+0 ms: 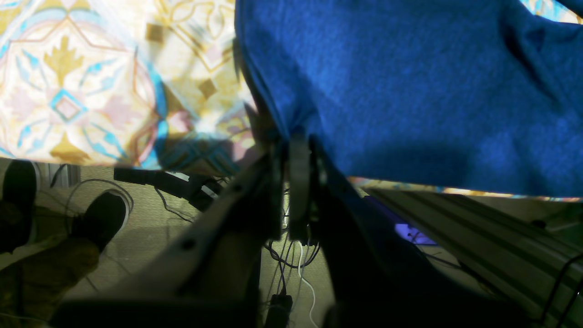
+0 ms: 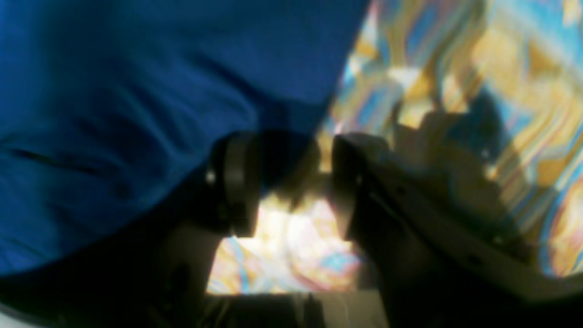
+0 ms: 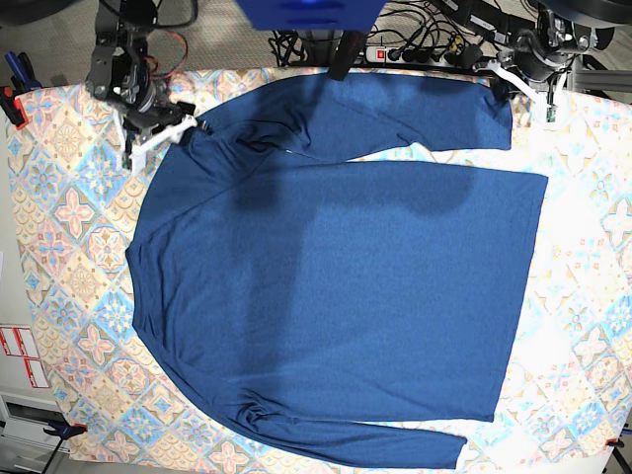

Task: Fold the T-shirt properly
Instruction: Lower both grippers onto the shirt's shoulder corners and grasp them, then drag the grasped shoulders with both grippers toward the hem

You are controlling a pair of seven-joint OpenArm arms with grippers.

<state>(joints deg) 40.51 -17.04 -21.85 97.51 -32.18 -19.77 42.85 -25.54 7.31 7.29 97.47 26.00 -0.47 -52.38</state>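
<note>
The T-shirt (image 3: 336, 286), plain navy with long sleeves, lies spread flat on the patterned cloth; one sleeve is folded across its top edge and the other runs along its bottom edge. At the back right, my left gripper (image 3: 506, 84) is at the end of the top sleeve. The left wrist view shows this gripper (image 1: 298, 136) shut on a pinch of the T-shirt (image 1: 410, 91), which bunches at the fingertips. My right gripper (image 3: 193, 128) is at the shirt's back left shoulder. Its jaws (image 2: 291, 182) stand open around the edge of the T-shirt (image 2: 136, 91).
A pastel tile-print cloth (image 3: 79, 247) covers the table on all sides of the shirt. Cables and a power strip (image 3: 415, 44) lie behind the table's back edge. A person's dark shoes (image 1: 100, 218) and more cables are on the floor beyond that edge.
</note>
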